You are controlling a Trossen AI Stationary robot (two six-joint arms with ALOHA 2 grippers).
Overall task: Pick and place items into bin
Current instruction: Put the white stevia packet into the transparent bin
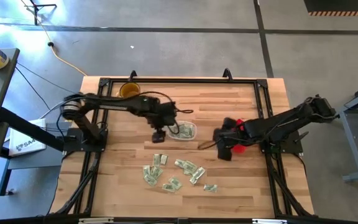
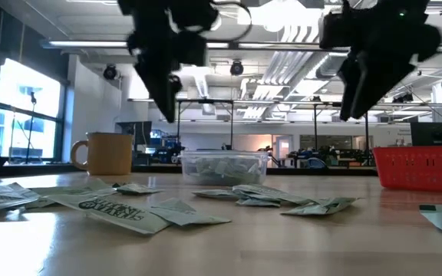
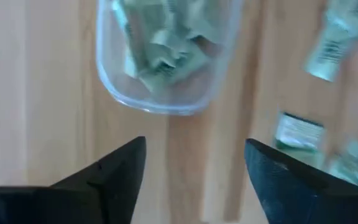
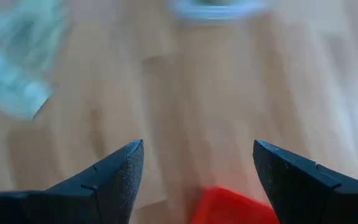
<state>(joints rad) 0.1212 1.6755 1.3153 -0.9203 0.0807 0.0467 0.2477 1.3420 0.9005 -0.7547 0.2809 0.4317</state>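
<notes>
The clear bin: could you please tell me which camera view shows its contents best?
The left wrist view: it looks down into the clear bin, showing crumpled green packets inside. The high view shows the bin small, beside the left gripper. The low view shows it side-on. The right wrist view catches only its blurred edge.

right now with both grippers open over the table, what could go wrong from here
The left gripper hangs open close beside the small clear bin; a low or sideways move could nudge the light bin and spill the packets already inside. The loose packets lie crowded and partly overlapping, so a grasp may lift two or slip. The right gripper hovers near the red basket, which it could bump on its way to the packets.
</notes>
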